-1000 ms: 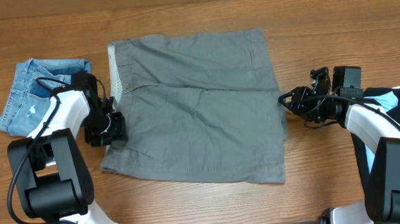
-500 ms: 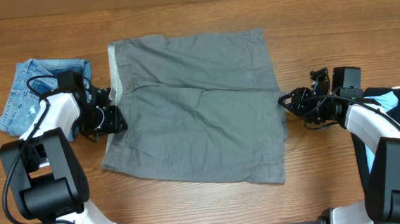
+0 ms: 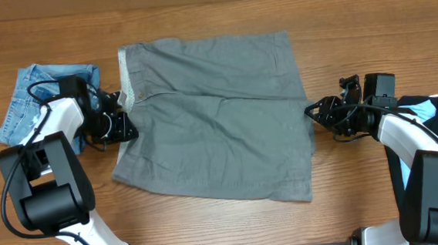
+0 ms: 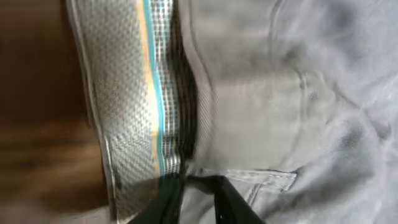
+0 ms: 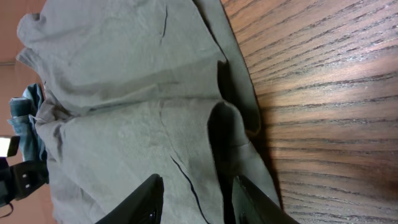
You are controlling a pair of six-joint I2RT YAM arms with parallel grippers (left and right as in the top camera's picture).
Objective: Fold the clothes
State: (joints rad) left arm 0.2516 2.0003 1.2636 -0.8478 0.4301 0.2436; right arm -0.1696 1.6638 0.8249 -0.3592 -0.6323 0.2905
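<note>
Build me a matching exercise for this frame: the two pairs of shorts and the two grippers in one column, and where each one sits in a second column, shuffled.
Column one
1. grey shorts
2. denim shorts
3. left gripper
4. right gripper

Column two
A. at the right-hand edge of the grey garment
B. spread flat in the middle of the table
C. at the pale waistband side of the grey garment
D. bunched up near the table's left end

Pairs: 1-B, 2-D, 3-C, 4-A
</note>
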